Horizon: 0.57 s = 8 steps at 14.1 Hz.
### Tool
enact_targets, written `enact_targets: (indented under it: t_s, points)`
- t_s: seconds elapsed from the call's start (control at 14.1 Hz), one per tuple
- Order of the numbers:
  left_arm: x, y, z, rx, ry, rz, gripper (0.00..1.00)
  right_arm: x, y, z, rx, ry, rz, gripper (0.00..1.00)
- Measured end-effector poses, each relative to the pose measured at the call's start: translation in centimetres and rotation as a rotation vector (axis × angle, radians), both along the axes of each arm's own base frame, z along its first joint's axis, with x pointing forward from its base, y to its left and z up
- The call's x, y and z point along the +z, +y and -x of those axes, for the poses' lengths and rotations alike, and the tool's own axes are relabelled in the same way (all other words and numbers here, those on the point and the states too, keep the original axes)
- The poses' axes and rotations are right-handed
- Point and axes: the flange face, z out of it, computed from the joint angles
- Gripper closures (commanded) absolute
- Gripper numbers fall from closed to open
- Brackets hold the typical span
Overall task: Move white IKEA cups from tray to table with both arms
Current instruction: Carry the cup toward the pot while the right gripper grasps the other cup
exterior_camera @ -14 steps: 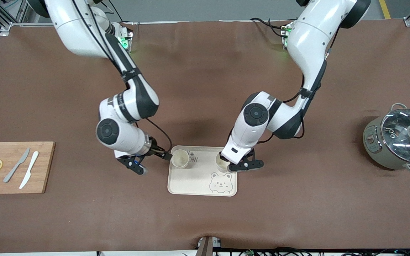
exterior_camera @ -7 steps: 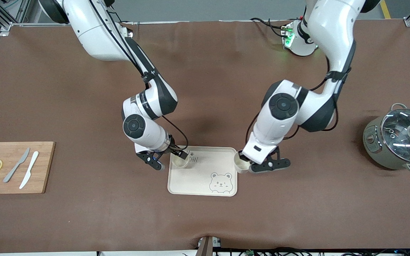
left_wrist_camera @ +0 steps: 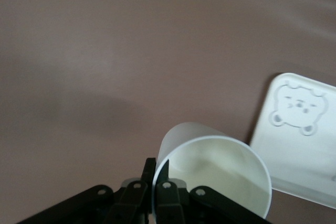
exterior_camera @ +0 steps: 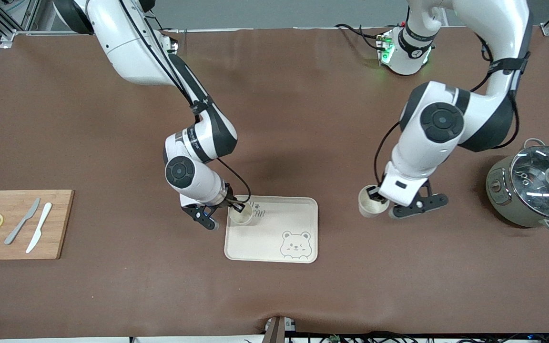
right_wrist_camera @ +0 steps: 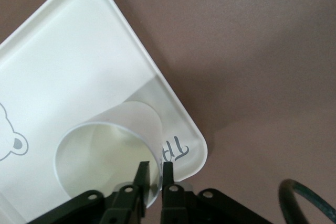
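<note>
Two cream-white cups are in view. One cup (exterior_camera: 241,218) stands on the bear-print tray (exterior_camera: 274,247), at its corner toward the right arm's end and farther from the front camera. My right gripper (exterior_camera: 238,208) is closing on its rim, one finger inside and one outside; the right wrist view shows this gripper (right_wrist_camera: 155,174), the cup (right_wrist_camera: 105,156) and the tray (right_wrist_camera: 63,51). My left gripper (exterior_camera: 375,196) is shut on the second cup (exterior_camera: 367,208), holding it over bare mat between the tray and the pot. The left wrist view shows this gripper (left_wrist_camera: 157,177), the cup (left_wrist_camera: 210,171) and the tray (left_wrist_camera: 315,161).
A grey-green pot (exterior_camera: 534,190) with a glass lid stands at the left arm's end of the table. A wooden cutting board (exterior_camera: 22,224) with two knives and two lemon slices lies at the right arm's end. A brown mat covers the table.
My left gripper carried its cup off the tray toward the pot. My right gripper moved from beside the other cup onto its rim and is closing on it.
</note>
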Motion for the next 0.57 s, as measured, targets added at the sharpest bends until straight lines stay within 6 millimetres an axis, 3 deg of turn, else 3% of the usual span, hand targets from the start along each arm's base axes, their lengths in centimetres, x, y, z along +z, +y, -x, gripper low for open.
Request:
enact_targets:
  t_s: [0.21,0.36,0.57]
  points:
    - [-2.2,5.1,1.8,0.069,0.065,-0.025,1.00,0.7,0.1,-0.4,0.000,-0.014,-0.007,1.00]
    - [-5.0,7.4,2.7,0.099,0.090,-0.029,1.00,2.3,-0.1,-1.1,-0.007,-0.041,-0.017,1.00]
    - [-10.4,9.3,4.7,0.113,0.075,-0.009,1.00,6.5,-3.5,-2.7,0.024,-0.023,-0.016,1.00]
